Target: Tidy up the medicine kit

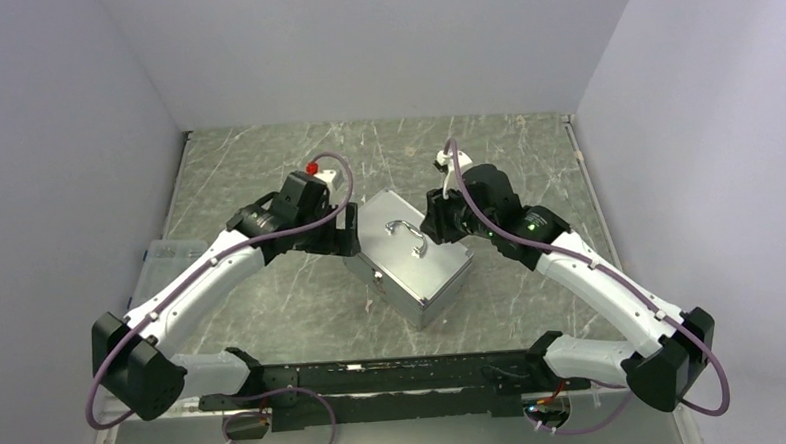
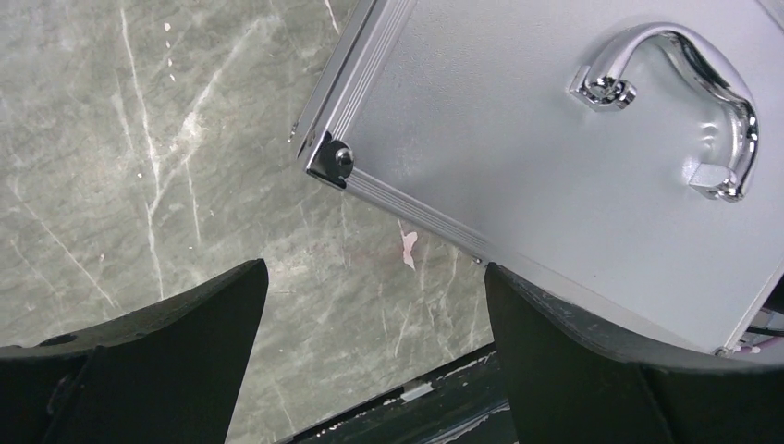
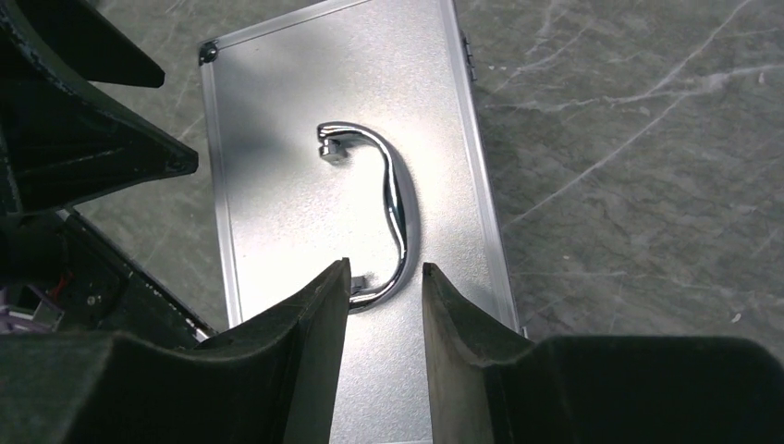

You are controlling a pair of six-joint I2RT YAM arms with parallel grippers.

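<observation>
The medicine kit (image 1: 414, 264), a silver-grey metal case, lies shut and turned at an angle in the middle of the table, its curved handle (image 1: 410, 236) flat on the lid. My left gripper (image 1: 347, 232) is at the case's far left corner. In the left wrist view it (image 2: 376, 268) is wide open over bare table, and its right finger (image 2: 573, 361) overlaps the lid's edge (image 2: 416, 213). My right gripper (image 3: 386, 268) hovers over the lid (image 3: 305, 139) just short of one end of the handle (image 3: 393, 199). Its jaws stand narrowly apart with nothing between them.
A clear plastic box (image 1: 165, 254) sits at the table's left edge, partly under the left arm. A black rail (image 1: 376, 378) runs along the near edge between the arm bases. White walls close in the marbled grey-green table (image 1: 526, 156) on three sides.
</observation>
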